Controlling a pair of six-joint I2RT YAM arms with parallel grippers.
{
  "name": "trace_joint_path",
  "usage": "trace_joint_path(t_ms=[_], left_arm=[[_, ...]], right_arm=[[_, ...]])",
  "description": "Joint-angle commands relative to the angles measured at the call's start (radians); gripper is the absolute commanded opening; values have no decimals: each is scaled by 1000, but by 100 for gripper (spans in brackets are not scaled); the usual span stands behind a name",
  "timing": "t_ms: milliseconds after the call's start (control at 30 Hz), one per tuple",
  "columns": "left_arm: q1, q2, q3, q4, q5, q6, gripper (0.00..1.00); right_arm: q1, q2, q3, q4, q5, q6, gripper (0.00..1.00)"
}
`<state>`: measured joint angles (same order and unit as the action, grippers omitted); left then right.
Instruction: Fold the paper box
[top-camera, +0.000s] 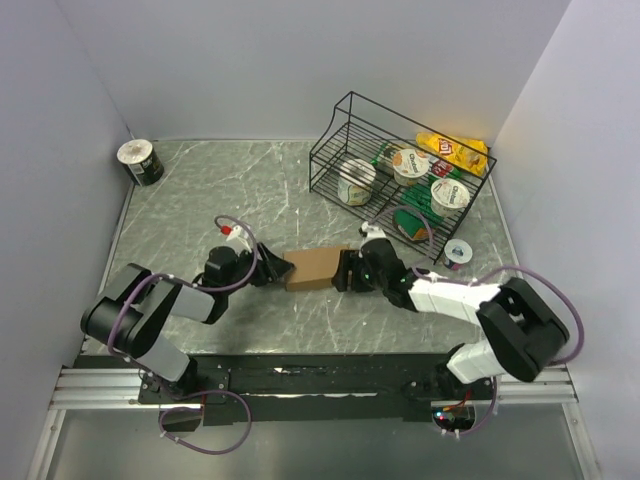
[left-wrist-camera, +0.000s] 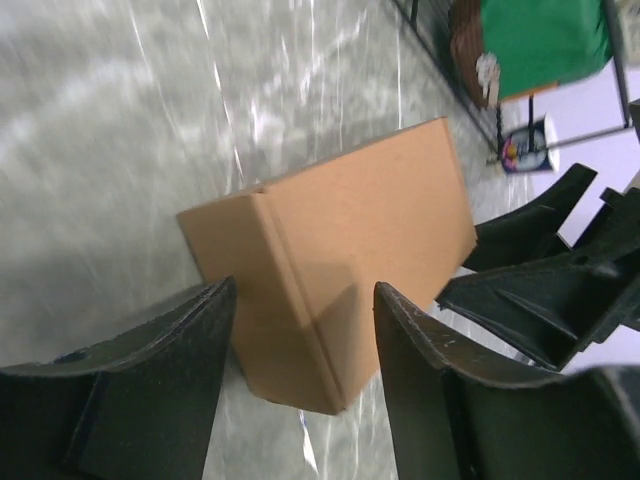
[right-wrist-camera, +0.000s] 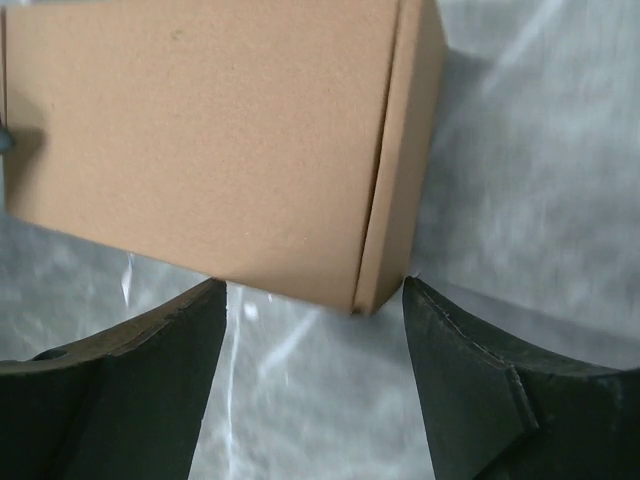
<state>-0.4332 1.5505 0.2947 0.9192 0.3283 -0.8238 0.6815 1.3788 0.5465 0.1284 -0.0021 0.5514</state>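
Left end effector and right end effector — both wide open — flank the paper box (ungripped).

Matt brown cardboard paper box, glossy marbled grey table, black wire basket

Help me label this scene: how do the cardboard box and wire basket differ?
The cardboard box is plain brown with solid walls; the wire basket is black open mesh. The box is smaller and folded shut; the basket is larger and holds cups and snack bags. The box lies between the left fingers and right fingers; the basket stands far right. Both rest on the table.
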Motion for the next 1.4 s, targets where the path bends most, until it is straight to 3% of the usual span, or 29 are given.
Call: trace_joint_path(t_ms=[0, 67, 133, 167, 300, 567, 700, 867, 1067, 1367], left_arm=[[66, -4, 58, 23, 52, 64, 64], [100, -32, 86, -47, 49, 90, 71], [117, -88, 113, -113, 34, 139, 79], [131, -111, 121, -178, 14, 159, 87], [163, -281, 159, -351, -89, 273, 99], [335, -547, 211, -655, -195, 267, 96], [341, -700, 250, -787, -256, 247, 96], [341, -722, 365, -959, -253, 273, 96], [341, -733, 411, -1008, -267, 295, 96], [341, -776, 393, -985, -255, 302, 96]], right_arm=[[-27, 67, 104, 86, -35, -68, 77], [-26, 77, 141, 77, -47, -77, 78], [-26, 65, 153, 68, -47, -87, 85], [-25, 51, 153, 59, -39, -91, 95], [-37, -71, 156, -2, -10, -172, 100], [-284, -323, 254, -177, -105, -258, 100], [-371, -428, 289, -262, -67, -320, 100], [-439, -553, 268, -308, 23, -331, 100], [-470, -661, 191, -279, 68, -349, 100], [-479, -652, 182, -276, 60, -344, 100]])
